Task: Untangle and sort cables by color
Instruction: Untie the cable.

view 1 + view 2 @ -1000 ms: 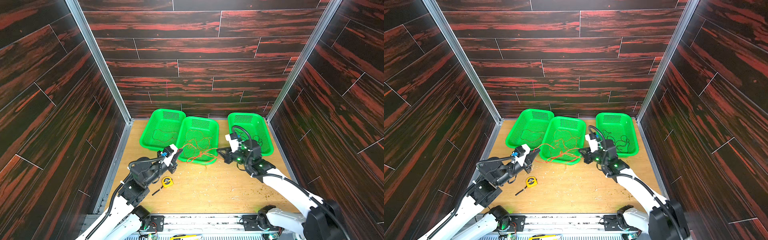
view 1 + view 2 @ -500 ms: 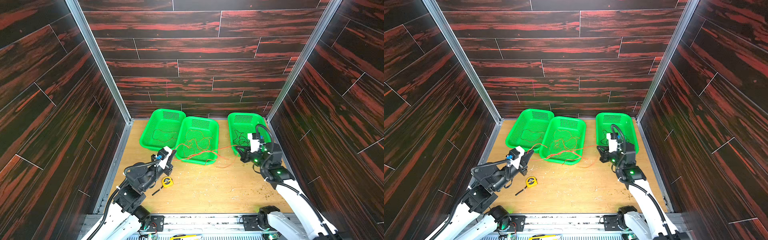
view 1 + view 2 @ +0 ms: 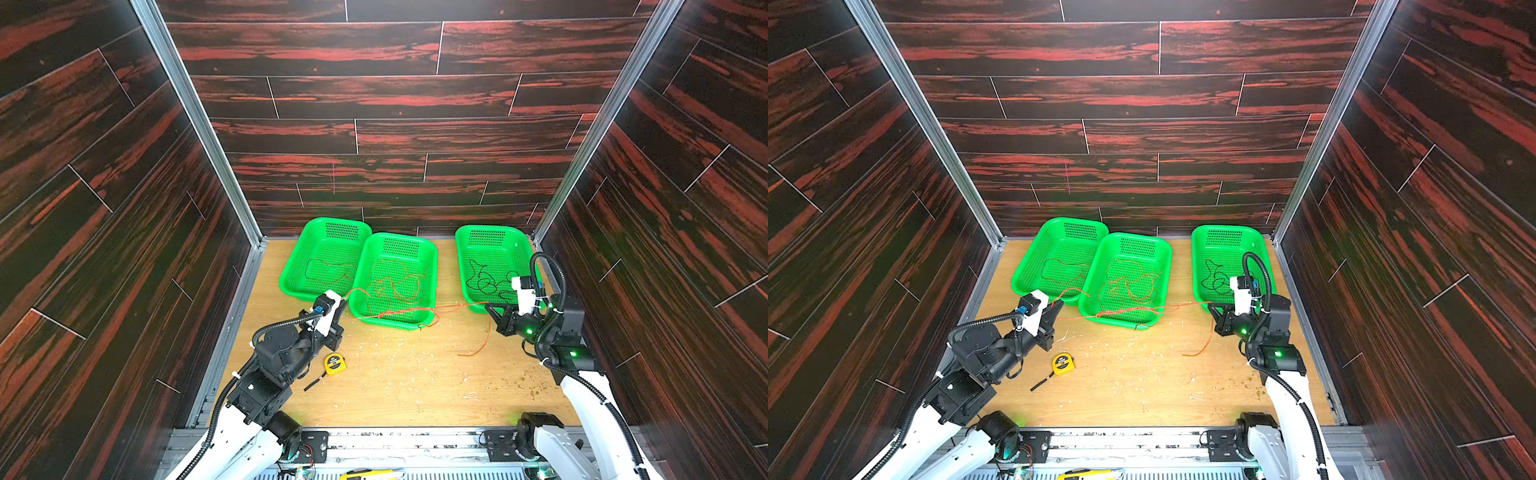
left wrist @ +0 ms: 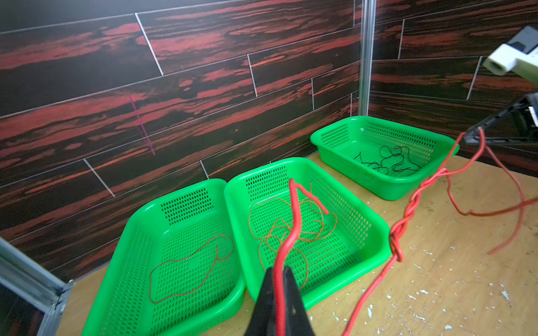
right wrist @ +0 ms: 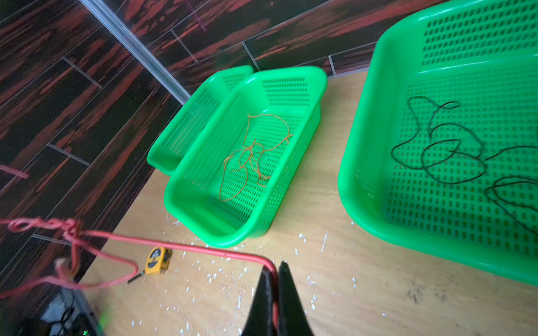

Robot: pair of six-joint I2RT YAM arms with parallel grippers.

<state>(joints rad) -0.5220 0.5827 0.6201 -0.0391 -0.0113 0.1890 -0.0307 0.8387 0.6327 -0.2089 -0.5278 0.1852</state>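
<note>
The left gripper (image 4: 276, 269) pinches the red cable (image 3: 415, 311) between pressed-together fingers, and the right gripper (image 5: 273, 269) pinches it too. It runs nearly straight between them, twisted midway, over the middle basket's (image 3: 399, 236) front rim. Back on the bench (image 3: 395, 386), black cables (image 3: 482, 282) lie in the right basket (image 3: 486, 227).

I see a yellow tape measure (image 3: 335, 364) on the wooden table (image 3: 415, 386) just this side of my left pincer (image 3: 342, 305); three green baskets (image 3: 399, 236) sit beyond its tip.
</note>
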